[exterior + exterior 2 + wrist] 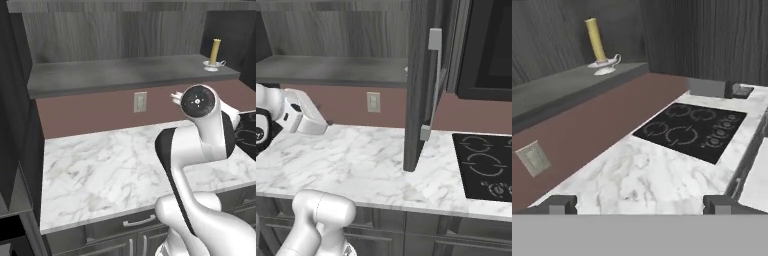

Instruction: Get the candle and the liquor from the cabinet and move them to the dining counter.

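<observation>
Still, candle [597, 44] upright on cabinet [572, 85] shelf, well above open, empty jaws

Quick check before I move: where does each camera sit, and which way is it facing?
Left base view: behind the arm's left, facing the open cabinet; candle on its shelf, arm lower right.
Right base view: behind the arm's right, facing the cabinet door and cooktop; arm at left.
Hand view: on the hand, looking along the counter; open gripper at bottom.
Shared: wall outlet.
</observation>
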